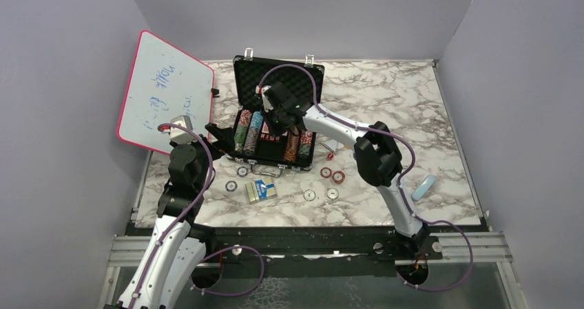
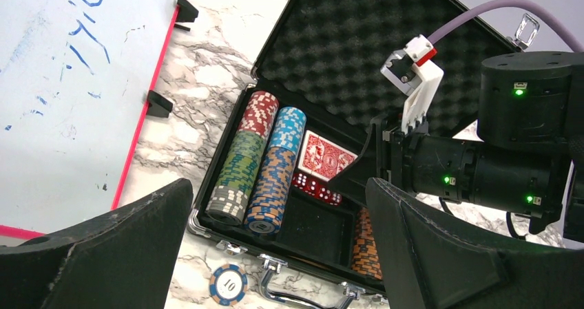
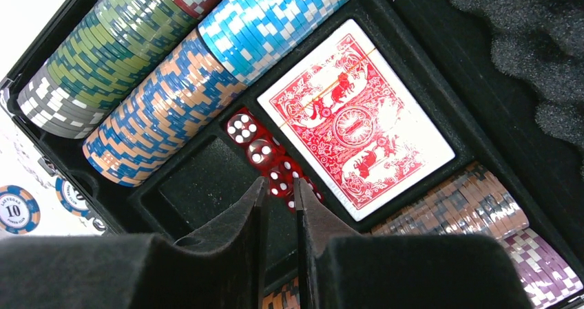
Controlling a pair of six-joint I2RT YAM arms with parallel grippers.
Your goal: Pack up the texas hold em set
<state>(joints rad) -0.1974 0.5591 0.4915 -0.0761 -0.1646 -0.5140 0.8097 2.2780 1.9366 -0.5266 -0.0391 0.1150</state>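
The black briefcase (image 1: pixel 289 77) lies open mid-table, with foam in its lid. Inside are striped chip rows (image 3: pixel 165 109), a red card deck (image 3: pixel 355 120) and a row of red dice (image 3: pixel 249 138). An empty slot (image 3: pixel 206 185) lies beside the dice. My right gripper (image 3: pixel 279 183) is down in the case, and its jaws are nearly closed around one red die in the row. My left gripper (image 2: pixel 279 206) is open and empty, hovering over the case's front left corner. A clear pack with a blue label and loose chips (image 1: pixel 332 193) lie on the table in front.
The pink-framed whiteboard (image 1: pixel 165 92) leans at the far left, close to my left arm. A "10" chip (image 2: pixel 228 284) lies next to the case handle (image 2: pixel 303 299). Red chips (image 1: pixel 339 177) and a pale blue oblong piece (image 1: pixel 423 187) lie to the right of the case.
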